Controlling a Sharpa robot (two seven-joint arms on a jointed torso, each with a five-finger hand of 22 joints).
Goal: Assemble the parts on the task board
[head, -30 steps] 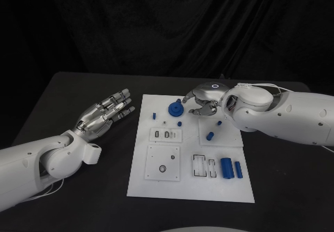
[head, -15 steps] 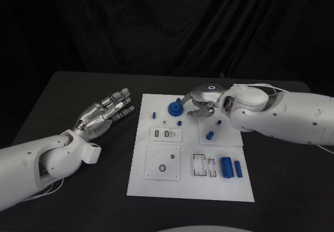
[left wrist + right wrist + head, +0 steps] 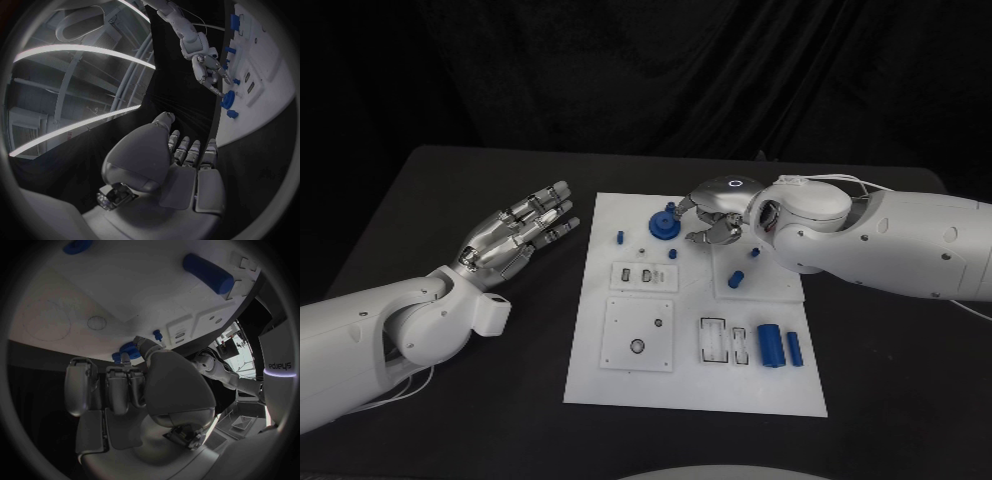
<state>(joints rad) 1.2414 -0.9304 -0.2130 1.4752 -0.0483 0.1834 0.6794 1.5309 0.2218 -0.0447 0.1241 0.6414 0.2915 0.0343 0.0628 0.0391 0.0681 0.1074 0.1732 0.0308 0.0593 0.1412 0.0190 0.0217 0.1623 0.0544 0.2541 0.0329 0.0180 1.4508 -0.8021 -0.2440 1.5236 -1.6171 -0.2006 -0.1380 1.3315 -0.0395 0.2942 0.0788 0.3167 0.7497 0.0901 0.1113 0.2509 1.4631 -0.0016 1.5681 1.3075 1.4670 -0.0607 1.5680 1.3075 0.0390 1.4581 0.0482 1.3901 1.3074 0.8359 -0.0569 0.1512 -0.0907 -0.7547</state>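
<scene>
The white task board (image 3: 689, 385) lies mid-table. A blue round part (image 3: 664, 226) stands near its far left corner, and my right hand (image 3: 710, 214) hovers just right of it with fingers curved down, one fingertip reaching its top edge; I see no grip. In the left wrist view the right hand (image 3: 209, 74) hangs just above the round part (image 3: 228, 99). Small blue pegs (image 3: 620, 238) (image 3: 734, 281) and two blue cylinders (image 3: 770, 345) lie on the board. My left hand (image 3: 516, 232) is open, palm facing right, left of the board.
Small white plates with slots and holes (image 3: 640, 335) sit on the board's left half. The black table (image 3: 459, 190) surrounds the board. My right forearm (image 3: 877, 245) lies over the table's far right side.
My right hand has edged left, closer to the blue round part. The left hand and the parts have not moved.
</scene>
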